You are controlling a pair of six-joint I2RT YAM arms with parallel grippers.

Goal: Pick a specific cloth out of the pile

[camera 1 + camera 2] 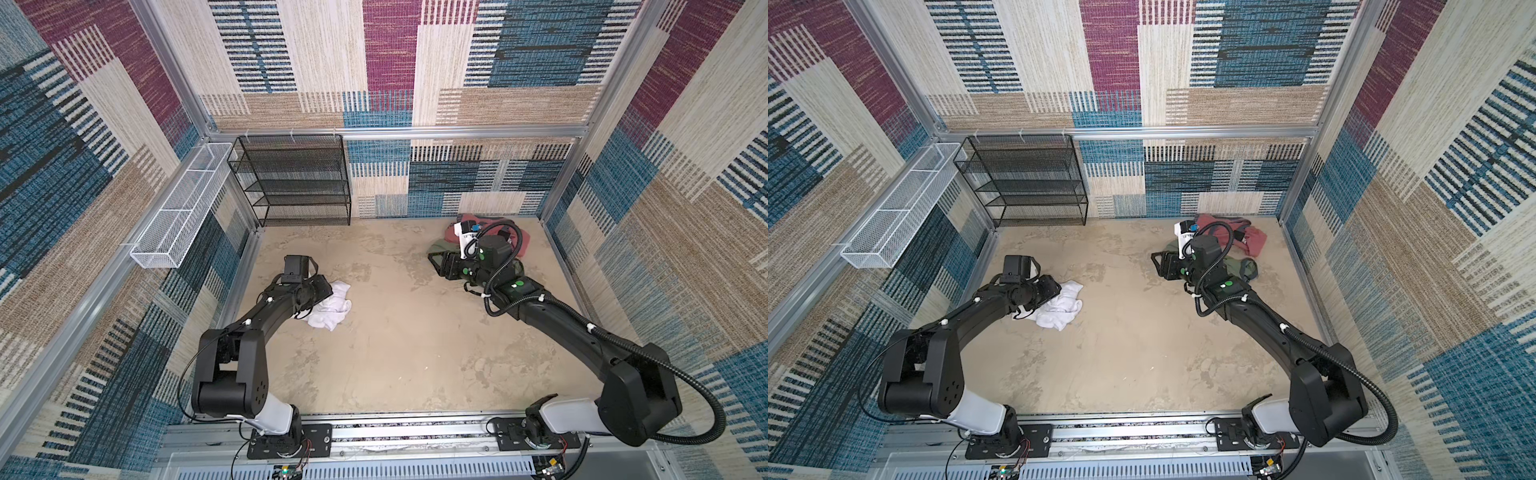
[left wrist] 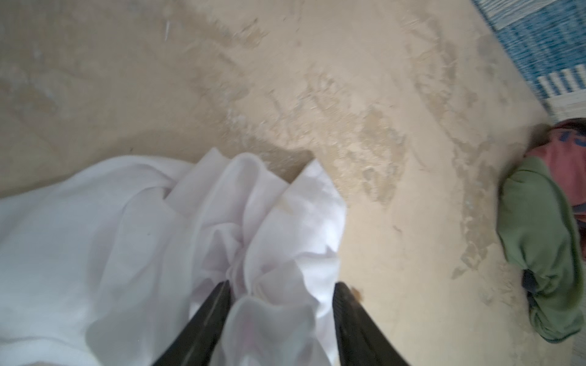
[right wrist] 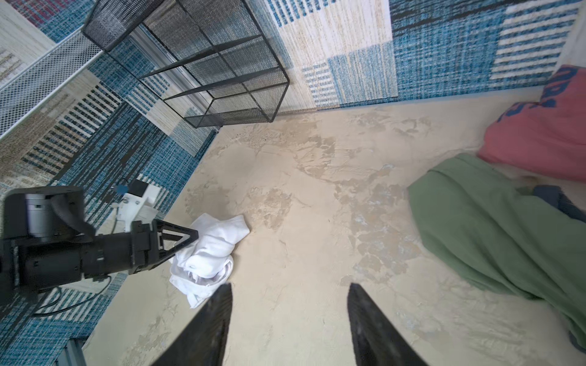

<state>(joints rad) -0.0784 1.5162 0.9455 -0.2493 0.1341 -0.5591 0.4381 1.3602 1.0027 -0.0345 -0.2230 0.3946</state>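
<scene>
Left wrist, crumpled soft white cloth

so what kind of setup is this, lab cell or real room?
Most likely a lab test cell: aluminium frame rails hung with carpet-pattern panels, two arms bolted to a base rail, and staged props such as a black mesh shelf and garments on the floor.

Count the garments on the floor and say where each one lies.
3. The white cloth lies at the left pincer; the salmon-red garment and olive-green garment lie together by the right arm. More may be hidden.
</scene>
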